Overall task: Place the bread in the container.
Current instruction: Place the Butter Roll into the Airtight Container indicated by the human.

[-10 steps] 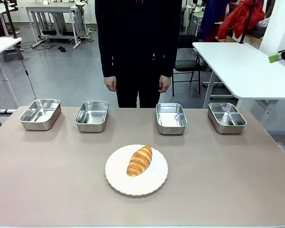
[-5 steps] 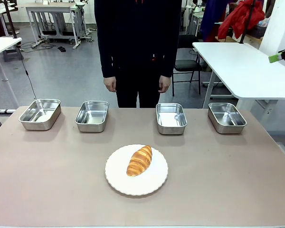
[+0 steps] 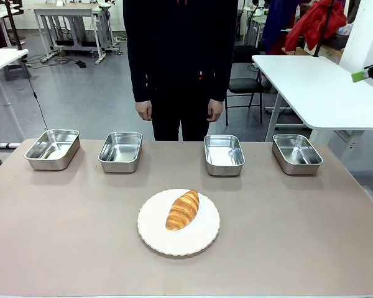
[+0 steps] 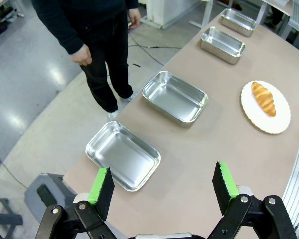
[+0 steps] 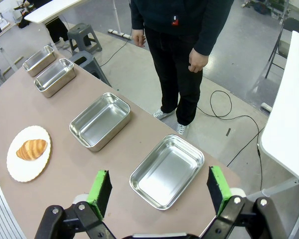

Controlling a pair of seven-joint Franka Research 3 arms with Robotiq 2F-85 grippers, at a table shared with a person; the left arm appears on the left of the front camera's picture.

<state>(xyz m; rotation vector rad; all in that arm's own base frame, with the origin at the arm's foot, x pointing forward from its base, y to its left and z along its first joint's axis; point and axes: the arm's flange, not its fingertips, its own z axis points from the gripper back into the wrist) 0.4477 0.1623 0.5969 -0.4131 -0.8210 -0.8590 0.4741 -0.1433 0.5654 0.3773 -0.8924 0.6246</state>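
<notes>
left gripper (image 4: 162, 175): mine; fingers spread wide, nothing between the green pads. It hangs high off the left end of the table (image 3: 62, 242), with the far-left pan (image 3: 52, 149) ahead of it.
right gripper (image 5: 158, 174): fingers spread wide as well, holding nothing. It hangs high at the right end of the table, out to the right of the far-right pan (image 3: 296, 153).
bread (image 3: 183, 210): lies slantwise on the white scalloped plate (image 3: 204, 241), ridged crust up (golden-brown, croissant-like). It is well apart from both of my grippers.
plate position: middle of the table, nearer my side than the row of pans and touching none of them.
pans: four alike, stainless steel, in a row along the far edge; the inner-left pan (image 3: 120, 151) and inner-right pan (image 3: 224, 154) sit between the outer two. I cannot tell which one is the container meant.
person (image 3: 180, 49): stands at the far side, behind the gap between the two inner pans; both hands hang at the sides, off the table.
</notes>
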